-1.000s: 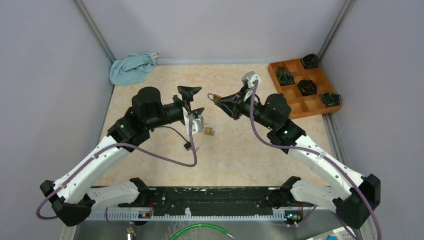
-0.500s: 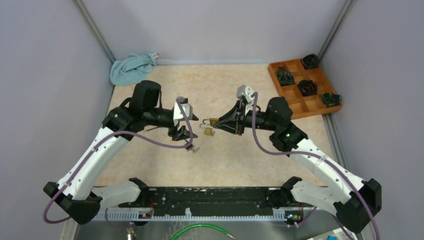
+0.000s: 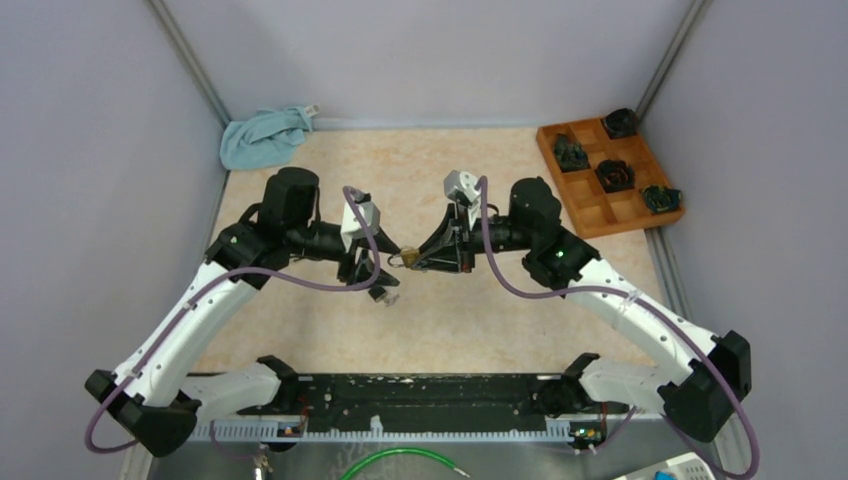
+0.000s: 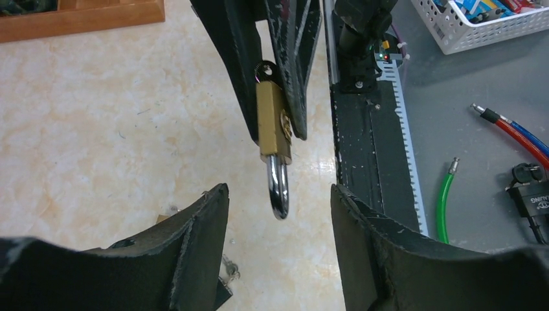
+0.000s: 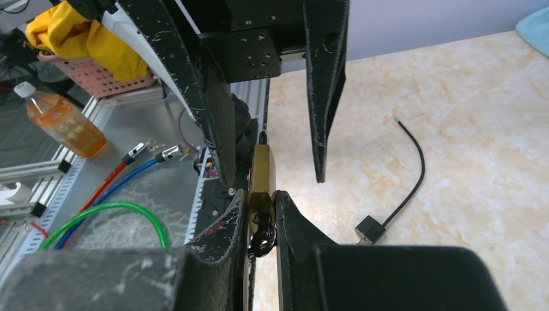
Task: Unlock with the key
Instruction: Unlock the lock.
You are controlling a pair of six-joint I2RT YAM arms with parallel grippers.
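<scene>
Both arms have swung inward, meeting above the marbled tabletop [image 3: 480, 310]. Right gripper [image 3: 420, 258]: jaws clamped on the brass padlock [image 4: 272, 123], dark key head [image 4: 265, 70] apparently seated in it. Left gripper [image 4: 278, 194]: jaws partly open astride the steel shackle [image 4: 278, 184], holding nothing. Shackle looks shut, so the turn is probably still to do.

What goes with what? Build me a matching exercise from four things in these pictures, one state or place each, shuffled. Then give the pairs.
1. padlock
2. blue cloth
3. wooden tray
4. left hand

A. far right side
B. open, gripping nothing
C. clamped in the right hand
D. far left corner

Pairs: 1-C, 2-D, 3-A, 4-B
</scene>
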